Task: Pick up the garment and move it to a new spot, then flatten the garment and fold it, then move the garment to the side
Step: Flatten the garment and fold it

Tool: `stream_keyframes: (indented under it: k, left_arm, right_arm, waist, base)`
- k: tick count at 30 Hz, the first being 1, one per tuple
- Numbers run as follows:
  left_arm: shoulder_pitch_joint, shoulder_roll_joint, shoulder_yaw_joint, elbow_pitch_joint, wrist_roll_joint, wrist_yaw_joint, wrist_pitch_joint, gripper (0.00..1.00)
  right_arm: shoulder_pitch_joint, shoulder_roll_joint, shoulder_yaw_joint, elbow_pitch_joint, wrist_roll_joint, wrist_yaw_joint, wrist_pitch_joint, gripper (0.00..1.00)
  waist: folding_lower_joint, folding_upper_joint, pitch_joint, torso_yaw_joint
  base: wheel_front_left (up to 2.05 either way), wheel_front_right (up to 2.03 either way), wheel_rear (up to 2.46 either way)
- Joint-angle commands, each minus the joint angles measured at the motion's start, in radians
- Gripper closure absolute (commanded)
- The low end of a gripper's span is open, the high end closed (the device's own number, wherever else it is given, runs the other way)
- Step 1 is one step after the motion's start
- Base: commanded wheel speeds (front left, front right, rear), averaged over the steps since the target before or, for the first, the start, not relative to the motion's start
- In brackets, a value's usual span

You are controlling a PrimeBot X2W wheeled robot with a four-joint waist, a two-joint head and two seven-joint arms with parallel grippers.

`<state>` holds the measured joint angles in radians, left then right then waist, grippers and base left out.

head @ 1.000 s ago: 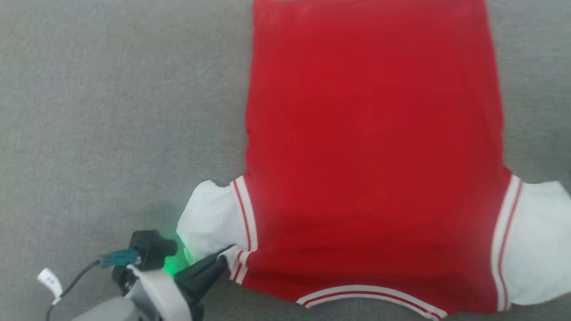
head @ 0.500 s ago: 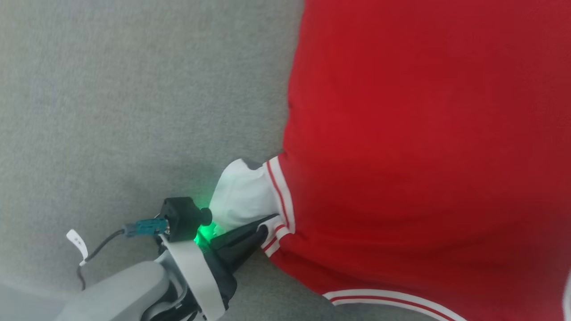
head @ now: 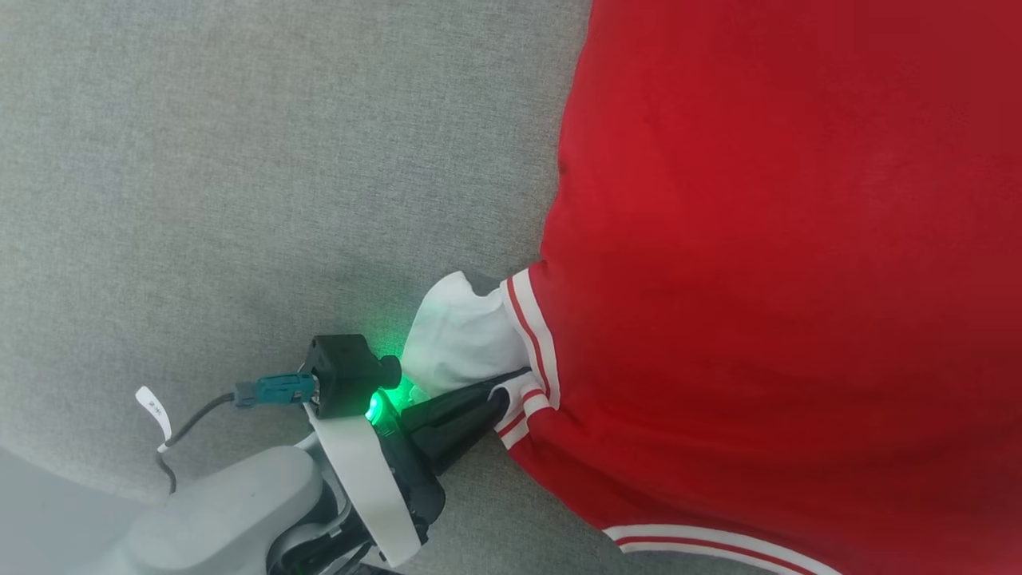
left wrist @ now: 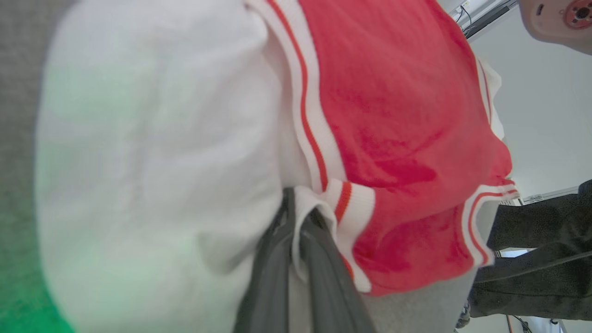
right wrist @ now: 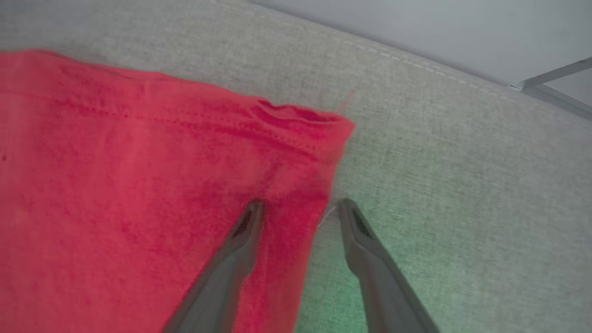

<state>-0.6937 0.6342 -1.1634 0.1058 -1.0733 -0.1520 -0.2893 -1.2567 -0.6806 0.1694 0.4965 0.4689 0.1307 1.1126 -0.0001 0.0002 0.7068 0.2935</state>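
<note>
Left hand [head: 505, 394] pinches the garment [head: 758, 239] at its striped trim; right hand [right wrist: 299, 207] spread, straddling its edge.

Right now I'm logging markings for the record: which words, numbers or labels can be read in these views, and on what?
No text can be read in any view.
garment: the side facing up is plain red with striped trim, and no lettering or number shows.
white tag on the dark cable: it carries faint marks that are too small to read.
</note>
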Motion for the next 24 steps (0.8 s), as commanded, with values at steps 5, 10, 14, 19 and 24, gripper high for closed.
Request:
stream_keyframes:
  k: [5,10,14,19,24]
  left_arm:
    - [0.006,-0.051,0.036,0.125,-0.025,0.039,0.043,1.0]
    - [0.05,-0.027,0.078,0.114,-0.023,0.039,0.036,1.0]
    - [0.105,0.003,0.115,0.102,-0.016,0.033,0.031,1.0]
    - [0.169,0.023,0.153,0.093,-0.013,0.027,0.028,1.0]
    - [0.226,0.039,0.196,0.082,-0.007,0.023,0.026,1.0]
  right_arm:
    - [0.041,0.017,0.018,0.053,0.031,0.0,-0.063,1.0]
    - [0.105,-0.006,0.06,0.02,0.1,0.0,-0.1,1.0]
    - [0.228,-0.075,0.108,-0.089,0.207,0.0,-0.114,1.0]
    - [0.472,-0.185,0.116,-0.266,0.356,0.0,-0.113,1.0]
    - [0.793,-0.259,0.066,-0.442,0.467,0.0,-0.129,1.0]
  waist:
    - [0.0001,-0.0002,-0.057,-0.035]
    - [0.0001,-0.0002,-0.132,-0.074]
    - [0.0001,-0.0002,-0.199,-0.119]
    - [0.0001,-0.0002,-0.268,-0.176]
    - [0.0001,-0.0002,-0.316,-0.218]
  base:
    - [0.0,0.0,0.0]
    - [0.0,0.0,0.0]
    - [0.0,0.0,0.0]
    - [0.0,0.0,0.0]
    - [0.0,0.0,0.0]
